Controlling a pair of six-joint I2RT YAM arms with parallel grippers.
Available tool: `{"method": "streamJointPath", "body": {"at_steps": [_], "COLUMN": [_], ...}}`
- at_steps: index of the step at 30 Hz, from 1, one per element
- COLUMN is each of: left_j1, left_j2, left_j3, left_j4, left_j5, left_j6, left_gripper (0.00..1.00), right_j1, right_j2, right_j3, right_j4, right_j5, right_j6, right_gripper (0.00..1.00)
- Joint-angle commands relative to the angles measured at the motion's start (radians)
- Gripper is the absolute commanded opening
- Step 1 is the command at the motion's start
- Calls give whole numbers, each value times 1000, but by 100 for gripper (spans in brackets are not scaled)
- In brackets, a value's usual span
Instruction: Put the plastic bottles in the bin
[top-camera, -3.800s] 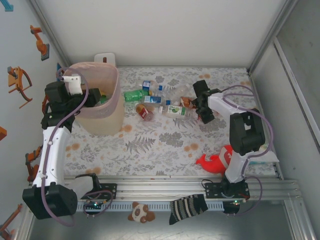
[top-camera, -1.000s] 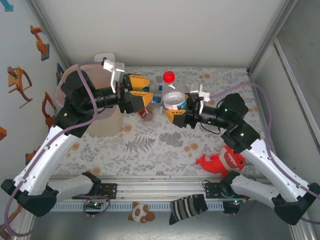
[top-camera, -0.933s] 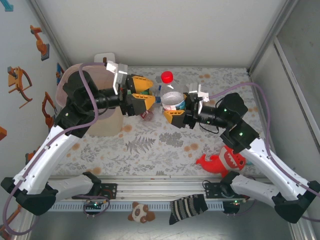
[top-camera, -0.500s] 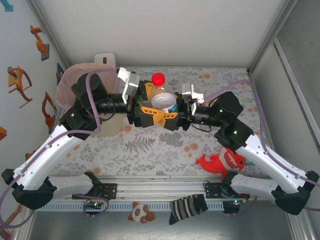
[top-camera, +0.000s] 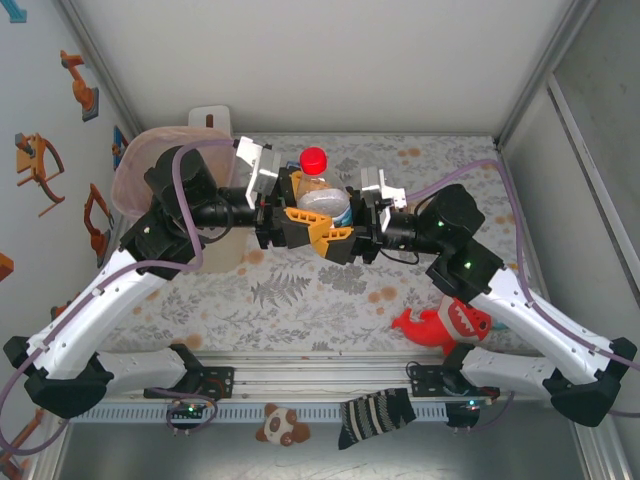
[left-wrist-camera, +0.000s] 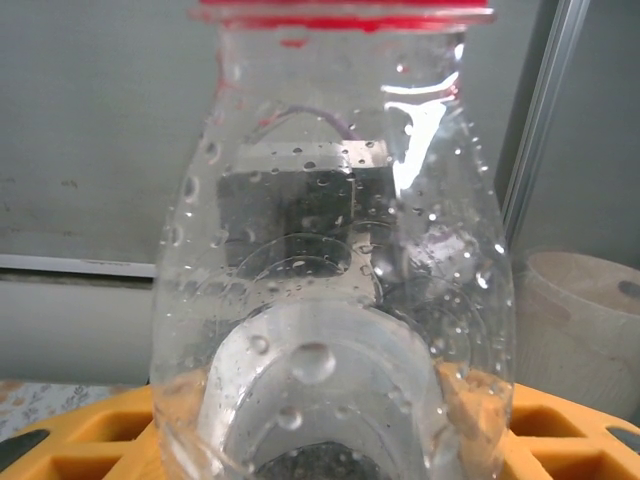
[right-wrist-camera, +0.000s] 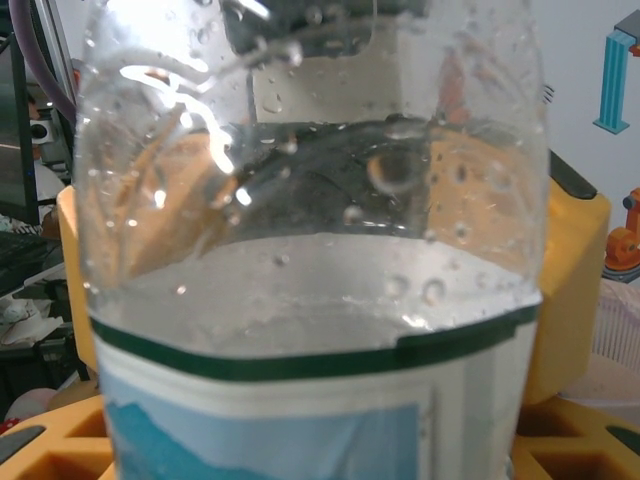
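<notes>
A clear plastic bottle with a red cap (top-camera: 322, 197) is held up above the middle of the floral-patterned counter (top-camera: 320, 295), cap towards the back wall, between the two arms. Its white label (right-wrist-camera: 270, 425) has a dark green band along the top and a pale blue patch below; no writing on it can be read, and the label's lower part is cut off in the right wrist view. Water droplets cling inside the clear wall.

The right gripper (top-camera: 345, 216) has its yellow jaws closed on the bottle's body, one on each side. The left gripper (top-camera: 298, 198) has its jaws either side of the same bottle; whether they press on it cannot be told.

The tall pale-pink translucent bin (top-camera: 128, 170) stands at the counter's far left, partly hidden by the left arm, well apart from the bottle. The counter's near half lies open except for a red plush toy (top-camera: 445, 320) near the right edge.
</notes>
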Motion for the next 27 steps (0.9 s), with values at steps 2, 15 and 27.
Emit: {"method": "streamJointPath", "body": {"at_steps": [2, 15, 27], "left_j1": [-9, -7, 56], "left_j2": [-22, -70, -60], "left_j3": [1, 27, 211], "left_j4": [20, -129, -504], "left_j5": [24, -94, -590], "left_j6": [23, 118, 212], "left_gripper": [51, 52, 52], "right_j1": [10, 11, 11], "right_j2": [2, -66, -167], "right_j3": [26, -30, -69], "right_j4": [38, -62, -224], "right_j5": [5, 79, 196], "right_j6": [5, -9, -54], "right_gripper": [45, 75, 75]}}
